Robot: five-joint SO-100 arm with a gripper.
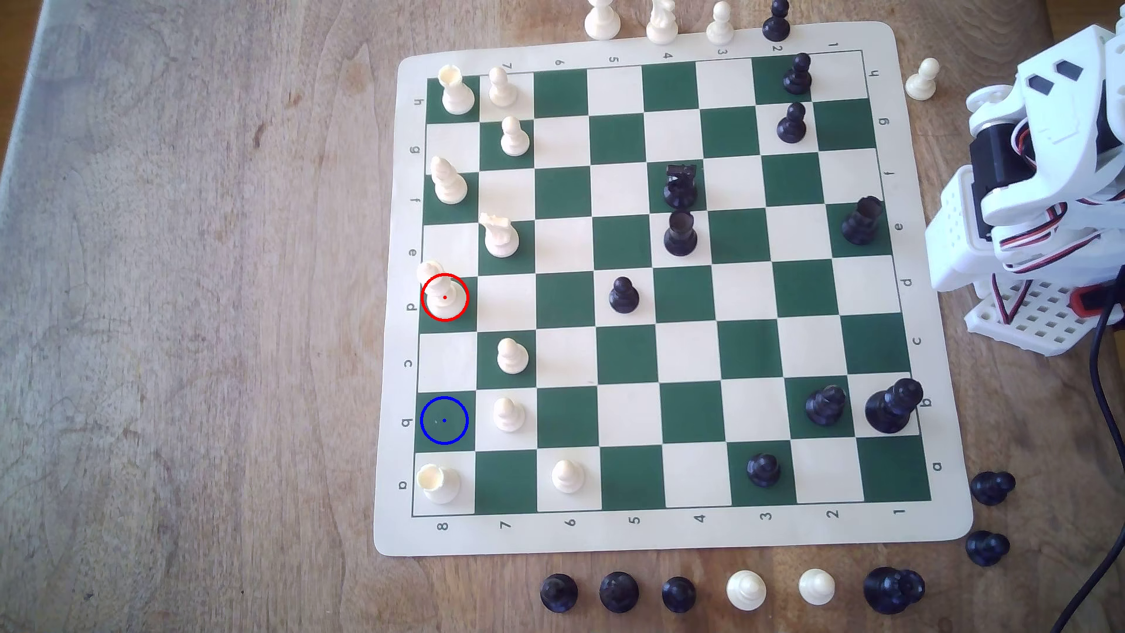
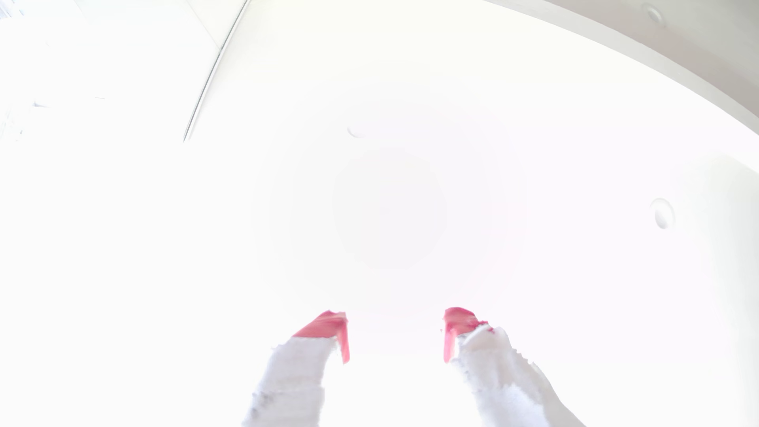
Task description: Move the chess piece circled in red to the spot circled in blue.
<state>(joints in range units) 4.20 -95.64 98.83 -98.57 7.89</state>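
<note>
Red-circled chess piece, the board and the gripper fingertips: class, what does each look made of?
The red-circled chess piece: probably moulded plastic, cream and smooth with a soft sheen. The board: likely a flexible vinyl mat, flat with rounded corners and printed squares. The gripper fingertips: pink, perhaps rubbery pads on white, seemingly printed plastic; glare leaves it open.

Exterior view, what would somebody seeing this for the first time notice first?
Probably the red circle around a tall cream piece at the board's edge on the exterior view's left, and the blue-circled empty green square two squares nearer the camera. Next, the white arm folded up off the board at the exterior view's right; in the washed-out wrist view its gripper is open, holding nothing.
</note>
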